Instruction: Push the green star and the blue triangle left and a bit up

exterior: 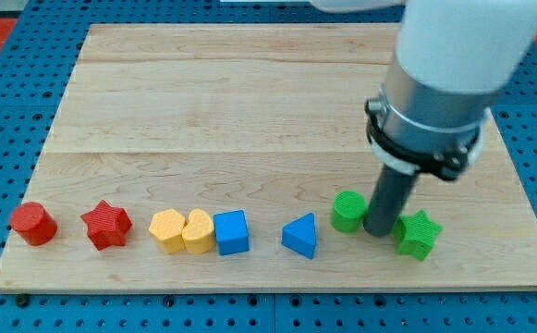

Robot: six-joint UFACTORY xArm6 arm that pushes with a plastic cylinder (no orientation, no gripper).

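Wooden board (250,92), my tip (377,231) seemingly touching green star (418,234), green cylinder (347,211)

Bulky white cylindrical arm casing (467,42), smooth and glossy, filling the view's top right, cut off by the frame edge. Below it, a shorter grey metallic collar (432,109), slightly narrower than the white part. Ringed underneath by a thin black clamp band (421,153) with small lugs sticking out at its left and right ends. Ends in a straight dark grey rod (390,196), plain and matte, much thinner than the collar, down to my tip (378,231). No readable markings; no cables showing.
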